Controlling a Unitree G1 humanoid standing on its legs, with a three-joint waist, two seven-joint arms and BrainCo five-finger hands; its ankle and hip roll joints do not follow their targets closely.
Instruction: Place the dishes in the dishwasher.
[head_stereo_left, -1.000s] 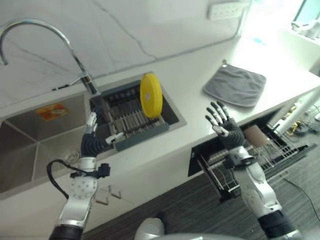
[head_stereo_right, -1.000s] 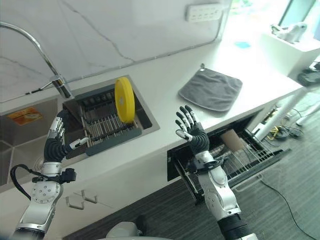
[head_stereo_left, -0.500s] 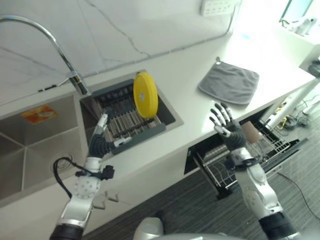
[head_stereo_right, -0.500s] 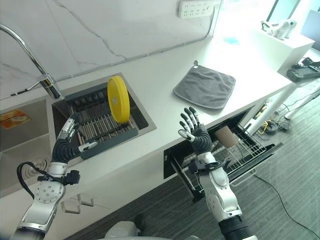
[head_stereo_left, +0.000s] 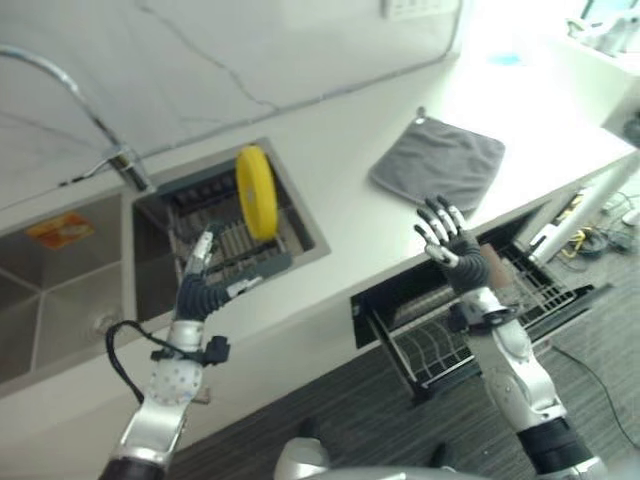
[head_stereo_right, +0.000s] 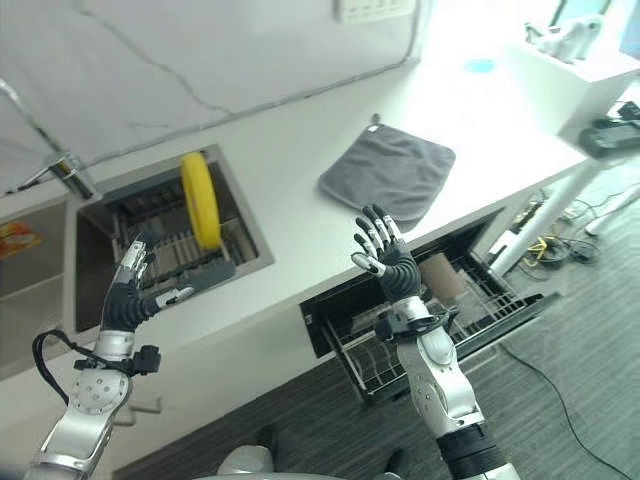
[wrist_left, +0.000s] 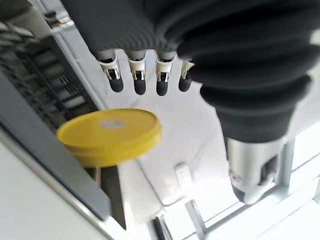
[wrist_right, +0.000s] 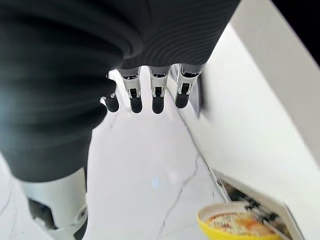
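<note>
Plainly, each robot hand, left (head_stereo_left: 204, 283) and right (head_stereo_left: 449, 246), is spread open, holding nothing.

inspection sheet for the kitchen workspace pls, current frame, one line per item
Surface: white counter with a sink set in on the robot's left.
Job's things: yellow plate standing on edge in the dark drying rack in the sink; dishwasher under the counter is open, its wire rack pulled out, with a brownish cup-like item in it.
Clutter: grey cloth lying flat on the counter.
Hands: left hand open, raised near the drying rack, holding nothing; right hand open, fingers spread, above the dishwasher, holding nothing.
Cables: tangle on the floor at far right.
Surroundings: faucet, wall socket strip, marble backsplash, dark wood floor.
</note>
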